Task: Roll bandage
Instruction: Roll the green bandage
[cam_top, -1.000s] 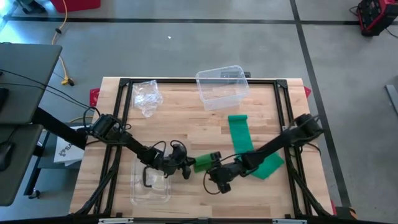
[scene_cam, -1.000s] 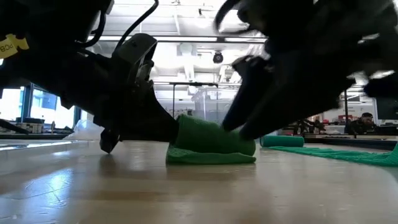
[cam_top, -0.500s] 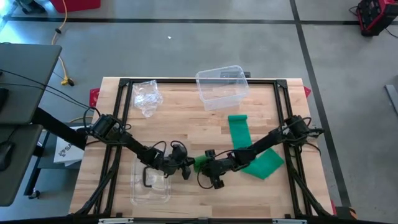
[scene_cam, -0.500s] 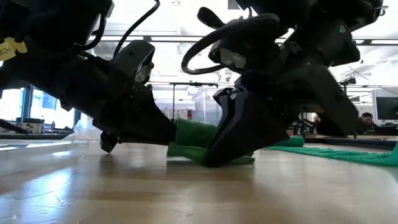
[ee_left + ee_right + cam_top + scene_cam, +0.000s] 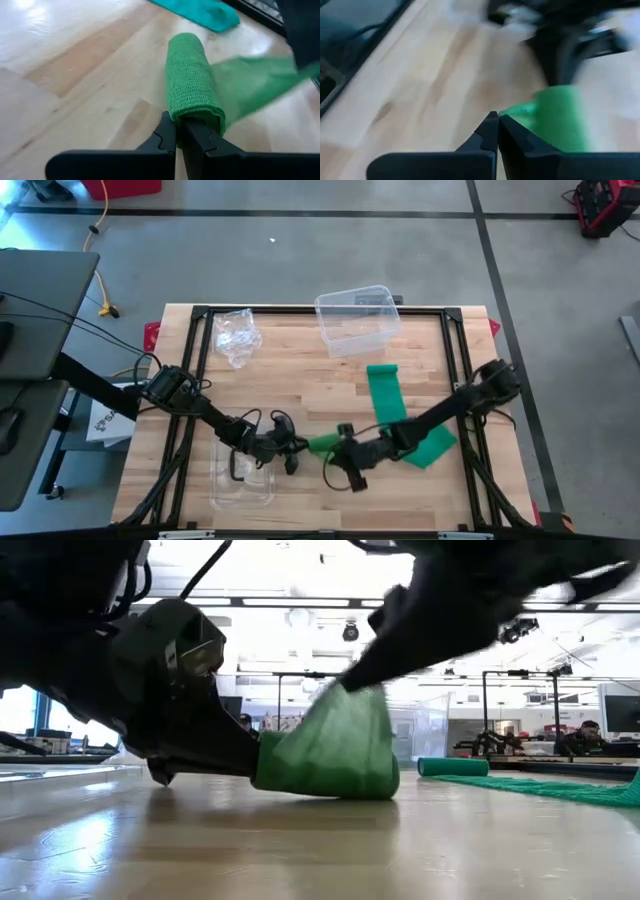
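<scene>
A bright green bandage, partly rolled, lies near the table's front middle (image 5: 322, 443). Its roll (image 5: 192, 90) rests on the wood, and its loose tail (image 5: 345, 730) rises from it like a tent. My left gripper (image 5: 297, 447) comes from the left and is shut at the roll's left end. My right gripper (image 5: 338, 444) comes from the right, is shut on the tail and stands above the roll. A second, darker green bandage (image 5: 398, 415) lies flat at the right. My left gripper pinches the roll's near end (image 5: 196, 116) between its two shut fingers (image 5: 167, 132). The fingers come nearly level from the table's left, along the roll's axis. The roll rests on the table. My right gripper pinches the loose tail's edge (image 5: 516, 111) between its shut fingers, slanting down from the right. The tail is lifted off the table and runs sloping down to the roll (image 5: 330, 775).
A clear plastic box (image 5: 356, 320) stands at the far middle, and a crumpled clear bag (image 5: 238, 335) lies at the far left. A clear tray (image 5: 243, 476) sits under my left arm at the front. A dark frame (image 5: 452, 350) runs around the tabletop.
My right gripper has dropped onto the bandage beside the roll, shut on its loose tail and gone up again. The tail, which lay flat under the roll, is now drawn up into a slope. The roll stays on the table in my left gripper.
</scene>
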`<control>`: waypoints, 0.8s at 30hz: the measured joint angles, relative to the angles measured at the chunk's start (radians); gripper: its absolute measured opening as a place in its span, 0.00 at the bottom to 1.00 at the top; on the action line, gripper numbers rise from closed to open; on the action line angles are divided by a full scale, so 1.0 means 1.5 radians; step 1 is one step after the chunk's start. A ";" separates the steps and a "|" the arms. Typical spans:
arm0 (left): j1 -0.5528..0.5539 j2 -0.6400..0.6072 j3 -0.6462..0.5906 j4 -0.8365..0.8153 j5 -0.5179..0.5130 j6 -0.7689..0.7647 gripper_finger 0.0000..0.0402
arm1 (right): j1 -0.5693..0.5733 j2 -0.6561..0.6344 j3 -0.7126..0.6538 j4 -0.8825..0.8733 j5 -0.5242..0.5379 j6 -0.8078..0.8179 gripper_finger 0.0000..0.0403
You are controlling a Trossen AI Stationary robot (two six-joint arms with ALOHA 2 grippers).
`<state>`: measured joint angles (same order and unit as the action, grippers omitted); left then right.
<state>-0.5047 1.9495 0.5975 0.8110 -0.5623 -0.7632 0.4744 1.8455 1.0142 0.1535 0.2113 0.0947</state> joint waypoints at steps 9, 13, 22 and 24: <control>-0.003 0.001 0.019 -0.003 0.068 0.026 0.01 | -0.132 -0.008 0.002 0.004 -0.068 -0.034 0.00; -0.004 0.001 0.019 -0.005 0.068 0.027 0.01 | -0.156 -0.004 0.002 -0.009 -0.108 -0.034 0.00; -0.008 0.001 0.020 0.053 0.109 0.030 0.01 | -0.136 0.000 0.003 -0.002 -0.230 -0.004 0.00; -0.012 0.001 0.030 0.063 0.132 0.042 0.01 | -0.116 -0.001 0.008 -0.002 -0.226 0.005 0.00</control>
<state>-0.5222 1.9511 0.6426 0.9048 -0.3648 -0.6998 0.3008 1.8436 1.0261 0.1513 -0.1279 0.1022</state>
